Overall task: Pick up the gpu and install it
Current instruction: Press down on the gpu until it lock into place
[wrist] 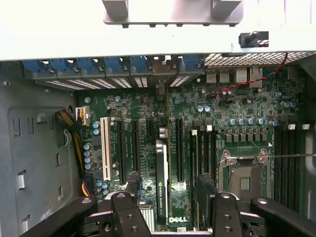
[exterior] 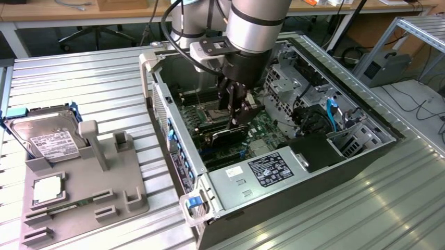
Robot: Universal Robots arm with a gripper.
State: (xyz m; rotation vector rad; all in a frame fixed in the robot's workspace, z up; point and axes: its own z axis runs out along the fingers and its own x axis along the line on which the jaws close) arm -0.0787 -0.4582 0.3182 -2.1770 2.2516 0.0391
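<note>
Here the gripper (wrist: 168, 197), fingers (wrist: 132, 183) spread wide and holding nothing, straddles the gpu (wrist: 162, 173), which stands edge-up in a motherboard (wrist: 237, 113) slot, long axis running twelve to six.

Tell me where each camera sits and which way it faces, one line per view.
Exterior view: high and off the arm, looking down into the open computer case on the metal table; the arm and its tool show.
Wrist view: on the wrist, facing the motherboard; the open tool straddles the gpu.
Shared: tool, gpu, motherboard.
</note>
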